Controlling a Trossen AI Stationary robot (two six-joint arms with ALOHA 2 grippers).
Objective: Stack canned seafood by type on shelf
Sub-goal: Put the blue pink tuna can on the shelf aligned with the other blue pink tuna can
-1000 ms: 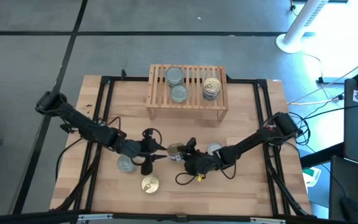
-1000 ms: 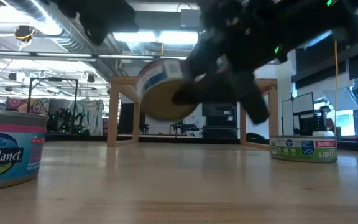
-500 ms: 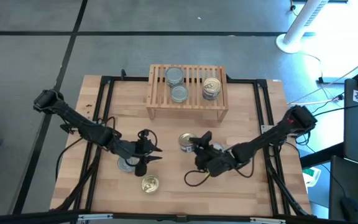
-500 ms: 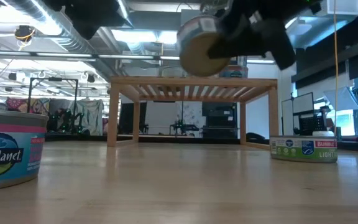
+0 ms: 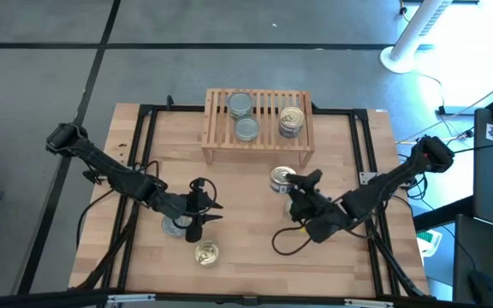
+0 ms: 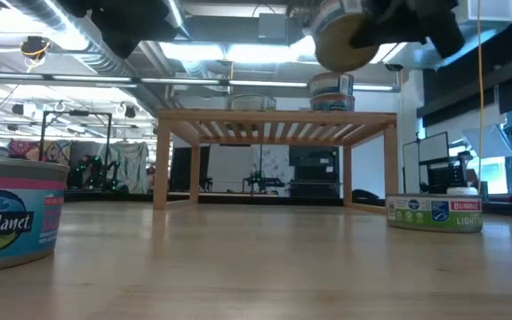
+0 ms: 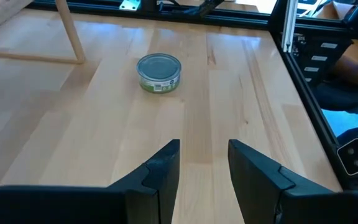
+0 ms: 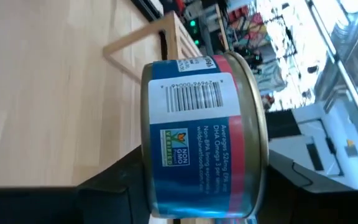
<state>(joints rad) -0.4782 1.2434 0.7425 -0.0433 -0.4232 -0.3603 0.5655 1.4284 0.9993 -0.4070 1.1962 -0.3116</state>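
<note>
My right gripper (image 5: 298, 182) is shut on a gold-topped tin (image 5: 282, 180) with a blue and red label, in the air just near of the shelf (image 5: 258, 144). The low view shows the tin (image 6: 343, 40) above shelf-top height. The light-wood slatted shelf carries two silver tins (image 5: 240, 104) (image 5: 246, 128) and a gold-topped stack of two. My left gripper (image 7: 204, 149) is open, hovering left of centre (image 5: 205, 208). A silver tin (image 5: 175, 227) and a gold tin (image 5: 206, 252) sit flat on the table near it. My right gripper pinches the tin between its two fingers (image 8: 110, 190), which stand at the tin's two flat ends. The label wall (image 8: 194, 124) faces the wrist camera. The fingers come slanting from the table's near-right. The tin is lifted clear and tilted, its underside (image 6: 338, 49) showing in the low view.
A green-labelled silver tin (image 7: 159, 73) (image 6: 434, 213) rests flat on the table right of centre; my right arm hides it in the high view. Another tin (image 6: 12, 218) stands close to the low camera. A black frame (image 5: 362, 162) borders the table.
My right gripper has risen from mid-table and moved toward the table's far right, carrying the gold-topped tin up toward the shelf's front right. The tin has gone from below shelf-top height to above it.
</note>
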